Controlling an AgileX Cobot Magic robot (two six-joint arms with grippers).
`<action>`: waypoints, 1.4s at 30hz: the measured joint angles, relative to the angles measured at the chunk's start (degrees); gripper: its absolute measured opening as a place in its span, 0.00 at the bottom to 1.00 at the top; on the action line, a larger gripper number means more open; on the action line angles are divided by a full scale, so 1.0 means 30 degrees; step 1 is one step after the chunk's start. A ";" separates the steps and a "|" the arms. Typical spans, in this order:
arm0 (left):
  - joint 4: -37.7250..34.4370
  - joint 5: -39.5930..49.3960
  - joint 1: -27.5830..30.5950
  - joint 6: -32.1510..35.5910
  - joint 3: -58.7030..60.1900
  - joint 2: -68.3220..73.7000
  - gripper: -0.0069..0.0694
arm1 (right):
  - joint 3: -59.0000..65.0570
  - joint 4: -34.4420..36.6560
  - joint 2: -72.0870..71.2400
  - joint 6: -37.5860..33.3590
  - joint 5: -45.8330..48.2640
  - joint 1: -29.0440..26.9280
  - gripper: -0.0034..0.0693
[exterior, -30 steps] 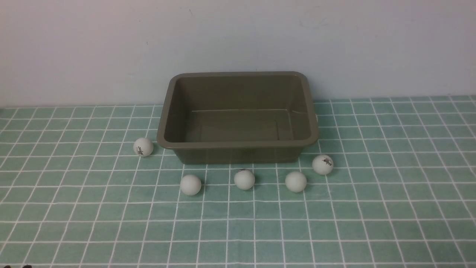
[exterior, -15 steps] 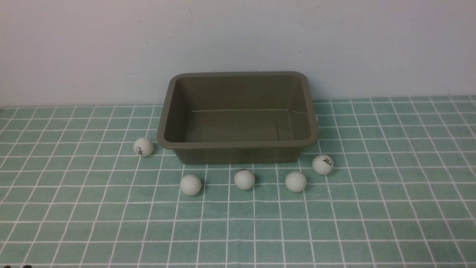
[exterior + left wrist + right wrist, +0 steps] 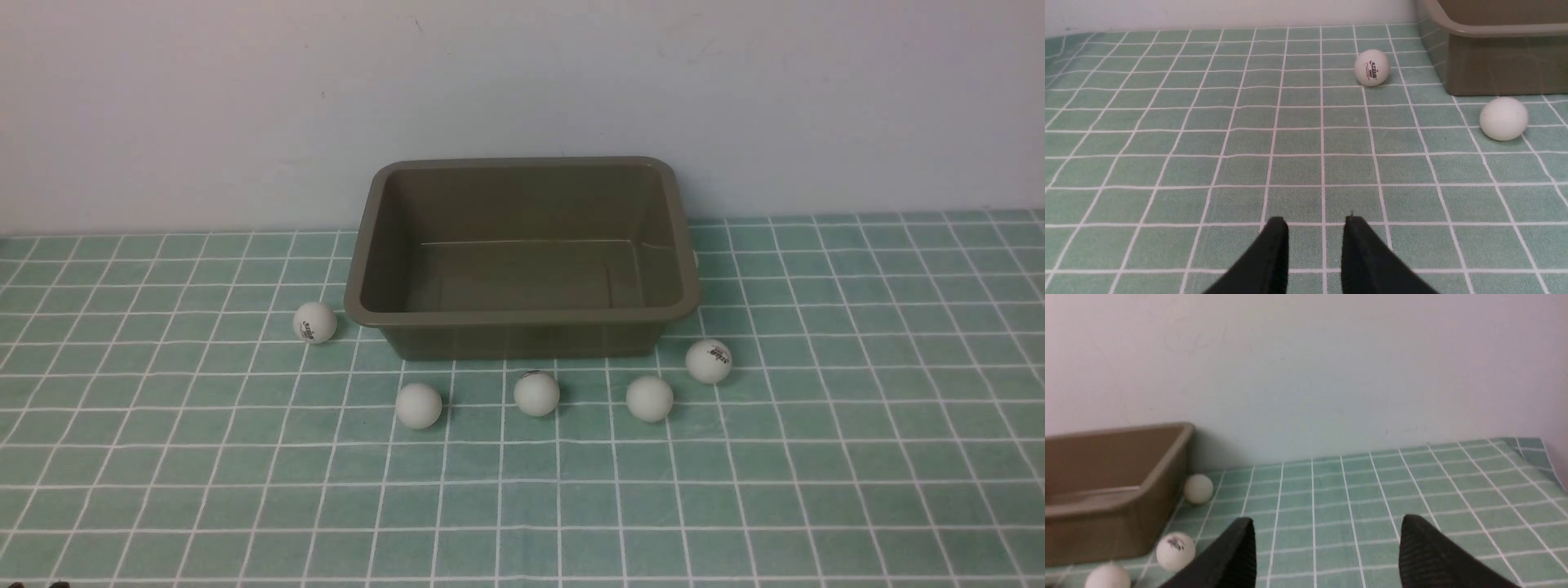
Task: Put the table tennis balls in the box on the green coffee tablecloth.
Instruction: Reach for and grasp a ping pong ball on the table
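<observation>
The hand (image 3: 1314, 232) gapes above the gridded cloth (image 3: 1298, 171), with 6 balls (image 3: 1372, 67) near the box (image 3: 1506, 61).

Between the earlier pictures and now, no movement or other clear change can be made out in the front view. Whether anything differs in the left or right wrist view cannot be told, since each of those shows only the present moment.
</observation>
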 joint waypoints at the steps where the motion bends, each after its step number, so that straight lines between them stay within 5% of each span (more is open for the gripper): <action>1: 0.0000 0.0000 0.0000 0.0000 0.0000 0.0000 0.32 | -0.0659 0.0000 0.0000 0.0016 0.0175 0.0000 0.64; 14: 0.0000 0.0000 0.0000 0.0000 0.0000 0.0000 0.32 | -0.7014 0.0878 0.0000 0.0636 0.4460 0.0000 0.64; 42: 0.0000 0.0000 0.0000 0.0000 0.0000 0.0000 0.32 | -0.7037 0.2112 0.0000 0.0711 0.5542 0.0000 0.64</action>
